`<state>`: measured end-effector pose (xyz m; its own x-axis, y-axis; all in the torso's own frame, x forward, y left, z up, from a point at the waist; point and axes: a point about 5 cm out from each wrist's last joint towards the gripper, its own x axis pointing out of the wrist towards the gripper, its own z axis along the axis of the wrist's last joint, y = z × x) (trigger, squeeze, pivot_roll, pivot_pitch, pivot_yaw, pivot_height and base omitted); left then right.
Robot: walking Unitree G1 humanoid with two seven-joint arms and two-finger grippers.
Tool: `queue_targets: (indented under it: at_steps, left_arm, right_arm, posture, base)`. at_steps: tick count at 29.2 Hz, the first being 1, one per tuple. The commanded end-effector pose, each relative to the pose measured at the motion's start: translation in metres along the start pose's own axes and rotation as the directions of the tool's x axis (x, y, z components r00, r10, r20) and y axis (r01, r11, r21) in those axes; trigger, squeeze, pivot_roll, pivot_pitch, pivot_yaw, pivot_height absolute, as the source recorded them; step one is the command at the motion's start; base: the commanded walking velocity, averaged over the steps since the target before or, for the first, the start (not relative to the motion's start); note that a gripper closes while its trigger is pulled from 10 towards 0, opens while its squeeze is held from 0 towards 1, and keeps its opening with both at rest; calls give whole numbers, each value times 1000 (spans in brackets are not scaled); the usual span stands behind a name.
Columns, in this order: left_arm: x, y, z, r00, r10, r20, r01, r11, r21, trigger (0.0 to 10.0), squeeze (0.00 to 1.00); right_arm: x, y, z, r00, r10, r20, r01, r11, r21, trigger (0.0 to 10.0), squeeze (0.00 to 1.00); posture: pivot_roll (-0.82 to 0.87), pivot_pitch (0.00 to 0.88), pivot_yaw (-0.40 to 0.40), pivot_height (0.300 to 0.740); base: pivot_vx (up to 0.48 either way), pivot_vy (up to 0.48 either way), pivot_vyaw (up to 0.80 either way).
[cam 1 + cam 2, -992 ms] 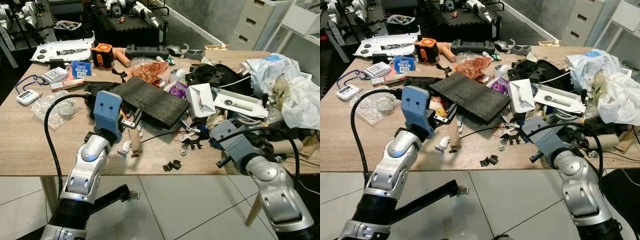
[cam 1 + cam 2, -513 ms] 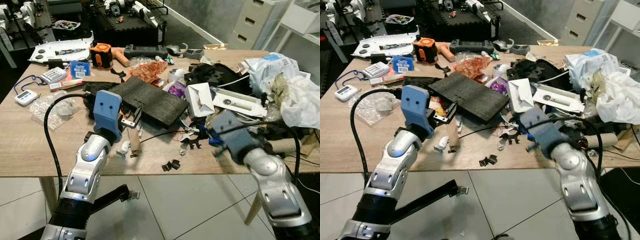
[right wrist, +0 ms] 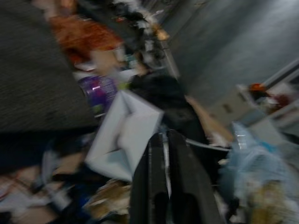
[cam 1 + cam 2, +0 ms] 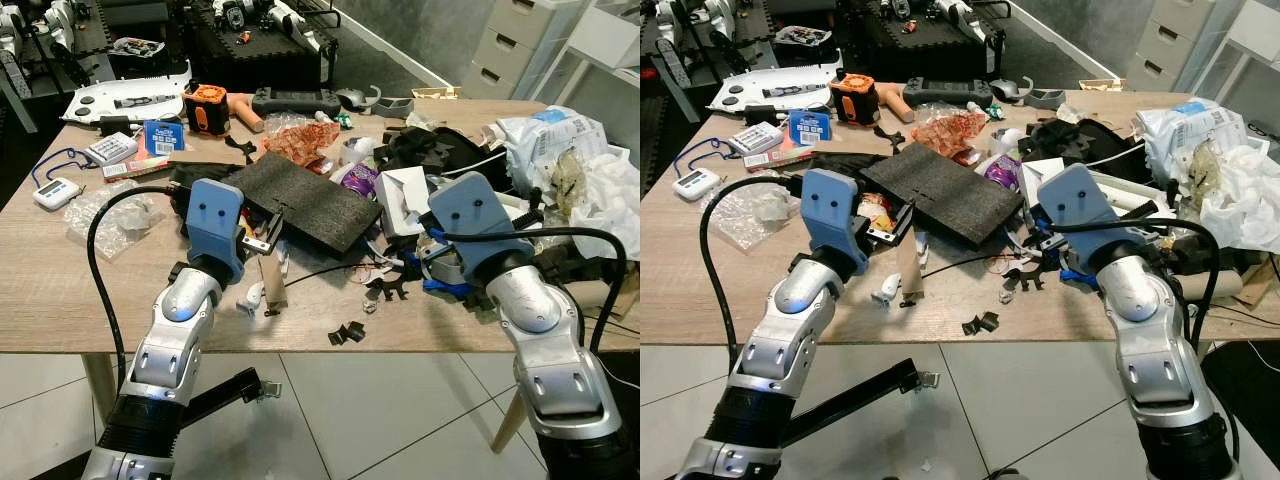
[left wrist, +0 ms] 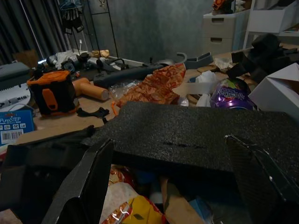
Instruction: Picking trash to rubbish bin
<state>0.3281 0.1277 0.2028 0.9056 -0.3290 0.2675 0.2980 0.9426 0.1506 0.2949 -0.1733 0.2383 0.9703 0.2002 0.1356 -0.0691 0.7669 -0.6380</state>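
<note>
The table (image 4: 60, 290) is pale wood with a faint grain. A foam slab (image 4: 305, 200) near its middle is charcoal black with a rough speckled face. Behind it lies an orange-red crinkled wrapper (image 4: 298, 143), and just right of the slab a shiny purple packet (image 4: 358, 180). On the far left side stand an orange and black tape measure (image 4: 207, 110) and a blue box (image 4: 161, 137) with white print. A white paper box (image 4: 402, 195) sits right of centre. Both wrist housings are light blue, on silver arms. The floor (image 4: 340, 420) is light grey tile.
</note>
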Motion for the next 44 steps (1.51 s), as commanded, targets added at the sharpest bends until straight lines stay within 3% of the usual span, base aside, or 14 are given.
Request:
queue_targets:
  at_steps: [1, 2, 8, 13, 23, 24, 25, 37, 38, 40, 44]
  left_arm:
    - [0, -1, 0, 1000, -6, 6, 6, 1000, 5, 10000, 0]
    - [0, -1, 0, 1000, -8, 6, 8, 1000, 5, 10000, 0]
    - [4, -2, 2, 1000, -12, 14, 12, 1000, 4, 10000, 0]
    - [5, -1, 3, 1000, -10, 19, 10, 1000, 5, 10000, 0]
    - [7, -2, 4, 1000, -6, 26, 6, 1000, -7, 10000, 0]
    - [7, -1, 4, 1000, -5, 26, 5, 1000, -8, 10000, 0]
    - [7, -1, 5, 1000, -4, 27, 4, 1000, -8, 10000, 0]
    - [7, -6, 3, 999, -34, 16, 34, 999, -16, 10000, 0]
    - [5, -13, 0, 994, -108, -4, 108, 994, -27, 10000, 0]
    - [4, -17, -1, 989, -145, -12, 144, 989, -31, 10000, 0]
    - [-6, -36, -6, 943, -329, -53, 328, 944, -32, 10000, 0]
  right_arm:
    - [-2, 9, -11, 997, 68, -46, -66, 997, 33, 10000, 925]
    - [-1, 13, -15, 993, 101, -67, -97, 994, 57, 10000, 1000]
    - [1, 23, -38, 974, 160, -160, -158, 987, 22, 10000, 1000]
    - [2, 19, -53, 960, 171, -220, -182, 983, -31, 10000, 1000]
    - [4, 15, -64, 957, 160, -243, -188, 977, -98, 10000, 1000]
    - [4, 15, -67, 954, 164, -251, -195, 975, -107, 10000, 902]
    - [4, 16, -70, 951, 167, -260, -204, 972, -121, 10000, 0]
    - [5, 21, -86, 931, 230, -284, -267, 959, -99, 10000, 0]
    - [5, 22, -89, 927, 240, -289, -278, 956, -98, 10000, 0]
    - [5, 22, -89, 926, 243, -290, -281, 955, -97, 10000, 0]
    - [5, 24, -90, 924, 249, -290, -287, 953, -93, 10000, 0]
  posture:
    - [-43, 175, 6, 740]
    - [-44, 175, 8, 740]
    - [-41, 175, 7, 740]
    - [-39, 176, 6, 740]
    - [-41, 176, 9, 740]
    - [-41, 176, 9, 740]
    - [-40, 176, 8, 740]
    - [-40, 177, 7, 740]
    - [-37, 177, 6, 740]
    - [-37, 177, 6, 740]
    - [-37, 177, 6, 740]
  base:
    - [0, 0, 0]
    - [0, 0, 0]
    - [0, 0, 0]
    - [0, 0, 0]
    - [0, 0, 0]
    - [0, 0, 0]
    - [0, 0, 0]
    - [0, 0, 0]
    - [0, 0, 0]
    - [0, 0, 0]
    - [0, 0, 0]
